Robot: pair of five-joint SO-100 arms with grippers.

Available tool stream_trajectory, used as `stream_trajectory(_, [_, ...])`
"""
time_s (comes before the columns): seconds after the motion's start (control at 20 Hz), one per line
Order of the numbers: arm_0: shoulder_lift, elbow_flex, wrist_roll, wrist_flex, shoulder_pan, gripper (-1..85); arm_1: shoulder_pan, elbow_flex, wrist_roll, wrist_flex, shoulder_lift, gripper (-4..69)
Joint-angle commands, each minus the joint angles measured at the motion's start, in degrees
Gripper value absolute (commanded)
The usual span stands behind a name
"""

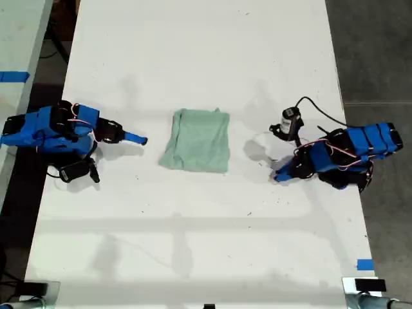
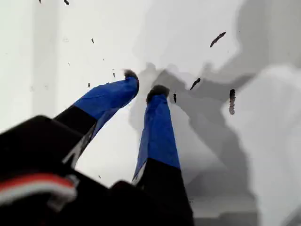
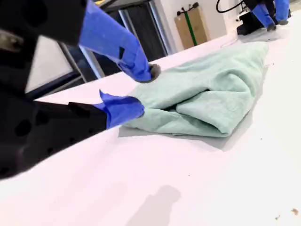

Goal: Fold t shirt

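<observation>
- Pale mint-green, wrinkled cloth t shirt (image 1: 196, 140) folded into a squarish bundle, lying flat near the middle of the long white table (image 1: 193, 51), between the two blue arms and clear of both.
- My second gripper (image 1: 143, 140), blue-taped and dark-tipped, at the exterior view's left, pointing toward the bundle's near edge and stopping just short of it.
- In the second wrist view, same gripper (image 3: 141, 89) with jaws apart and nothing between them; upper fingertip (image 3: 150, 71) just short of the edge of the t shirt (image 3: 211, 94), lower fingertip (image 3: 123, 109) raised above the table, short of the cloth. Contact with the cloth: none.
- Thick, rounded fold on the side of the bundle nearest that camera.
- My first gripper (image 1: 278, 175) at the exterior view's right, tilted down toward the table, well apart from the t shirt.
- In the first wrist view, that gripper (image 2: 143, 82) with its two blue fingers nearly together, a narrow gap left between the dark tips, holding nothing; only white tabletop, small dark specks and grey shadows beneath.
- Thin black cable (image 1: 322, 109) looping over the table behind the first arm.
- Small strip of blue tape (image 1: 364, 264) near the table's lower right corner in the exterior view.
</observation>
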Motion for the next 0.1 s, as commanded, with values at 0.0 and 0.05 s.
stream_trajectory(0.0, [0.4, 2.4, 0.4, 0.0, -0.4, 8.1, -0.5, 2.7, -1.0, -1.6, 0.5, 6.8])
stream_trajectory(0.05, [0.4, 2.4, 0.4, 0.0, -0.4, 8.1, -0.5, 2.7, -1.0, -1.6, 0.5, 6.8])
